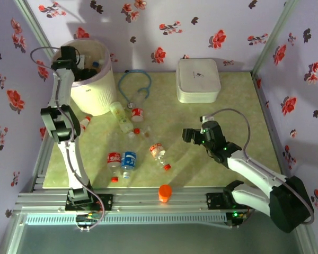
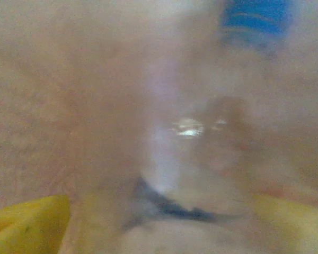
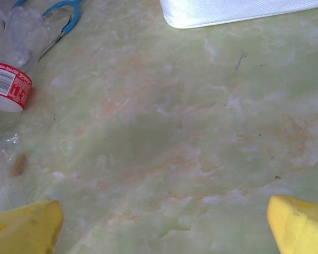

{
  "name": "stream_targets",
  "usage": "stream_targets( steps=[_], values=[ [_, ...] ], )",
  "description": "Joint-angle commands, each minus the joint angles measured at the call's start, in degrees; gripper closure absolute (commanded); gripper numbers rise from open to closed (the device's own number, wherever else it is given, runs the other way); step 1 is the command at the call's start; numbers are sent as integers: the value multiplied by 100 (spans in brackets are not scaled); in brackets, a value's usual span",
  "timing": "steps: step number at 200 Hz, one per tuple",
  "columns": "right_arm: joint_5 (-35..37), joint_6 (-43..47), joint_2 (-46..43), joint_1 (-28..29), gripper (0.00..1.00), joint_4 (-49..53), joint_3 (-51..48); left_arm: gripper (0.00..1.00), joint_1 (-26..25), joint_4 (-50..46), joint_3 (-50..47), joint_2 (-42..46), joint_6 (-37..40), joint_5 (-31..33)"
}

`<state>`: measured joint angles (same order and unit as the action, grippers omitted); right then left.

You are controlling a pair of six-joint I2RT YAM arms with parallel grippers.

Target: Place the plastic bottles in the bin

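The bin (image 1: 98, 98) stands at the table's back left, and my left gripper (image 1: 74, 62) hangs over its mouth. In the left wrist view that gripper (image 2: 164, 222) is open, its yellow fingertips (image 2: 26, 225) wide apart. A blurred clear bottle (image 2: 191, 132) lies close before the lens, with a blue label (image 2: 254, 16) beyond it. Several plastic bottles lie on the table: a red-labelled one (image 1: 114, 159), a blue-labelled one (image 1: 129, 160), and a yellowish one (image 1: 122, 116). My right gripper (image 1: 193, 135) (image 3: 164, 227) is open over bare table. A red-labelled bottle (image 3: 8, 84) lies to its left.
A flat white lidded box (image 1: 197, 79) (image 3: 238, 10) sits at the back right. A blue stethoscope (image 1: 133, 87) (image 3: 63, 16) lies beside the bin. An orange knob (image 1: 165, 192) rests on the front rail. Floral walls close in the table on three sides.
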<state>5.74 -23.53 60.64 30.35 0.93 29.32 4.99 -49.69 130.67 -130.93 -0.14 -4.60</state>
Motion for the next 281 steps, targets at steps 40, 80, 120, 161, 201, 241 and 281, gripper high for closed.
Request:
stream_targets(
  steps=[40,80,120,161,201,241,281],
  values=[
    [-451,117,132,-13,1,-28,415,0,-227,-78,-78,183,137,-99],
    [-645,372,195,330,1,771,953,0,-227,-160,96,794,172,142],
    [-481,536,1017,1118,1,2558,2180,0,-244,-534,634,1130,187,91],
    [-697,255,1839,1760,1,2814,2522,0,-262,-829,970,1460,281,196],
    [-835,-56,2646,2008,4,2641,2563,0,-329,-938,877,2240,254,242],
    [-854,-160,3118,2005,13,2421,2365,0,-1022,-763,-2,3414,160,144],
    [-762,-135,2960,2007,21,2619,2218,0,-2264,146,-1933,4665,-429,29]
  ],
)
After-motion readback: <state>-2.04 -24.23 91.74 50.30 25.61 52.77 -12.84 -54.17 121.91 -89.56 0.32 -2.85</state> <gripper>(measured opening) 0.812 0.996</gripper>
